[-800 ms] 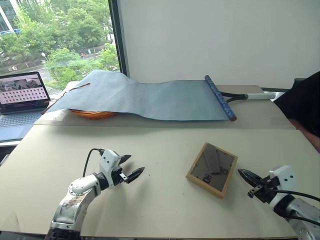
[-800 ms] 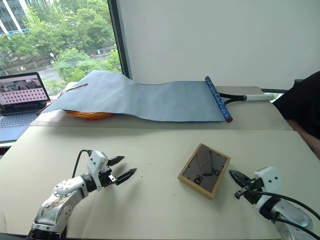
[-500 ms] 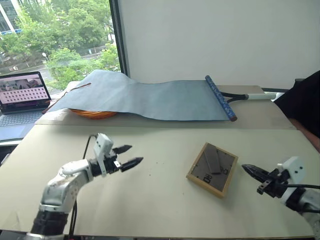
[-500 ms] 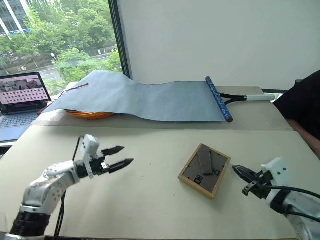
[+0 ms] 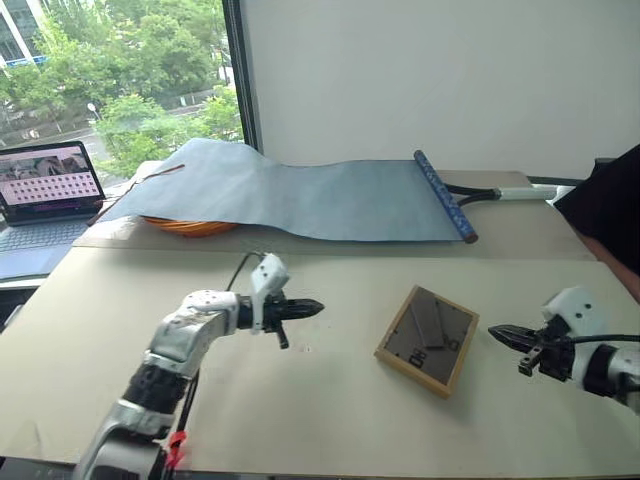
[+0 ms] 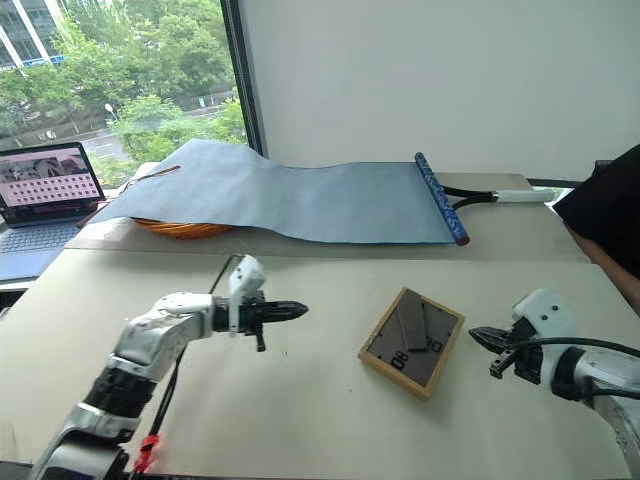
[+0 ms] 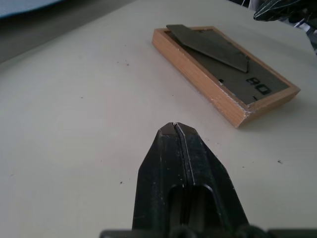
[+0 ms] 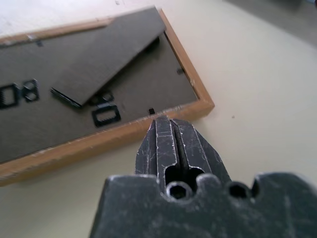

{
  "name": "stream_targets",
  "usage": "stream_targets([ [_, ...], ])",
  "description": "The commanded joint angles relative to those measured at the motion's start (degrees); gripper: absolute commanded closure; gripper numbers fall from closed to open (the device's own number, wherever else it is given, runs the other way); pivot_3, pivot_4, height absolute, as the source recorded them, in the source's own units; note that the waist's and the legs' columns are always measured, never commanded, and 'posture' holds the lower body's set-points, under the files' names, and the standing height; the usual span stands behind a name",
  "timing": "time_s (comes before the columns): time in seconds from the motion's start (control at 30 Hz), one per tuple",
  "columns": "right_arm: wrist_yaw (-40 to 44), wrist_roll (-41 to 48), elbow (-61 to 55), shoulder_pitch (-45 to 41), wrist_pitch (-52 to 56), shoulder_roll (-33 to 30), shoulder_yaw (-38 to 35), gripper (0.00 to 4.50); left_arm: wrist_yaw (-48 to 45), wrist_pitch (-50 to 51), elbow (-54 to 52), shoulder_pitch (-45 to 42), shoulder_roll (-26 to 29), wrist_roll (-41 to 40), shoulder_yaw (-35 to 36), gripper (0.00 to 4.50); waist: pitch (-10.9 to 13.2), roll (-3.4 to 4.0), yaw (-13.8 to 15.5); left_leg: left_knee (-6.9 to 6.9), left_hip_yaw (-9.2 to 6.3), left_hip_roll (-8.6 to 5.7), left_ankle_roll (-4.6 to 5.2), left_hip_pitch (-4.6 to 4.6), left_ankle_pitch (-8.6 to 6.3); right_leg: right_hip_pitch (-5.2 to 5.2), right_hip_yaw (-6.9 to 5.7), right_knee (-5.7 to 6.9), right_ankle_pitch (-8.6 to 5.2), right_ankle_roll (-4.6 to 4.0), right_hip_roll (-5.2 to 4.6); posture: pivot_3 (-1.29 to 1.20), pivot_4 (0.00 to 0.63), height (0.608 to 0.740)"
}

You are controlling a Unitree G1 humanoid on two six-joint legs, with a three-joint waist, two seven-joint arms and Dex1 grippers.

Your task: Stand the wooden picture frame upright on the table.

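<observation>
1. The left hand (image 5: 312,308) is seen with its two black fingers pressed together, nothing pinched between them; it is held above the tabletop (image 5: 300,400), pointing toward the robot's right, at the wooden picture frame (image 5: 426,338).
2. In the left wrist view the closed fingertips (image 7: 172,130) are shown apart from the frame's near corner, with bare tabletop between them.
3. The right hand (image 5: 500,333) is likewise pressed shut and empty, held just beside the frame's right edge and pointed at it.
4. In the right wrist view its closed tip is seen very close to the light-wood rim; whether it touches cannot be told.
5. The wooden picture frame is found lying flat on the tabletop between the two hands, face down, with its dark grey back up.
6. The easel stand (image 7: 208,44) is seen folded against the back, and black marks (image 8: 20,93) are visible beside it.
7. Farther back, a grey-blue cloth mat (image 5: 300,195) is spread out, ending in a dark blue rolled end (image 5: 445,195).
8. An orange object (image 5: 190,226) is partly covered by the mat's left part.
9. A racket handle (image 5: 505,194) is seen protruding behind the rolled end.
10. An open laptop (image 5: 50,185) is placed at the far left, before a window (image 5: 120,80).
11. A person's dark sleeve (image 5: 605,205) is seen at the right edge.
</observation>
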Motion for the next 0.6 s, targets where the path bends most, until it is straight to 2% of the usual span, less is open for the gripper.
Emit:
stream_targets([
  [0.03, -0.8, -1.9, 1.0, -3.5, 1.2, 1.0, 3.9, 4.50, 1.2, -3.8, 5.9, -3.7, -5.7, 4.3, -3.7, 4.45, 0.0, 0.00, -0.1, -0.03, 0.00, 0.00, 0.00, 0.00, 0.00, 0.00, 0.00, 0.00, 0.01, -0.01, 0.00, 0.00, 0.150, 0.714],
  [0.17, -0.4, -3.1, 2.3, -7.3, 2.0, 3.4, 9.1, 4.50, 1.0, -4.8, 9.5, -5.0, -10.0, 7.3, -6.4, 4.45, 0.0, 0.01, -0.8, -0.10, -0.03, -0.01, 0.01, 0.00, 0.00, -0.02, 0.00, 0.00, 0.03, -0.05, 0.01, 0.00, 0.150, 0.714],
  [0.3, -0.2, -5.1, 4.4, -11.2, 0.5, 6.4, 12.8, 4.50, -1.1, -4.9, 9.0, -3.7, -9.9, 9.8, -8.9, 4.45, 0.0, 0.02, -1.0, -0.11, -0.05, -0.02, 0.01, 0.04, 0.00, -0.01, 0.00, 0.02, 0.05, -0.08, 0.01, 0.00, 0.150, 0.714],
  [0.4, 0.3, -5.5, 4.2, -14.2, 1.0, 8.9, 15.3, 4.50, -2.4, -3.3, 6.3, -1.7, -7.5, 10.0, -8.3, 4.45, 0.0, 0.01, -0.9, -0.09, -0.05, -0.02, 0.01, 0.04, 0.00, 0.01, 0.00, 0.02, 0.05, -0.08, 0.01, 0.00, 0.150, 0.714],
  [0.6, 1.8, -6.2, 2.9, -17.1, 2.0, 13.7, 21.7, 4.50, -4.0, 1.8, -3.2, 5.0, 2.8, 8.9, -3.7, 4.45, 0.0, 0.05, -1.2, -0.15, -0.06, 0.00, 0.01, 0.08, 0.00, 0.00, -0.01, 0.06, 0.08, -0.15, 0.02, 0.00, 0.150, 0.714],
])
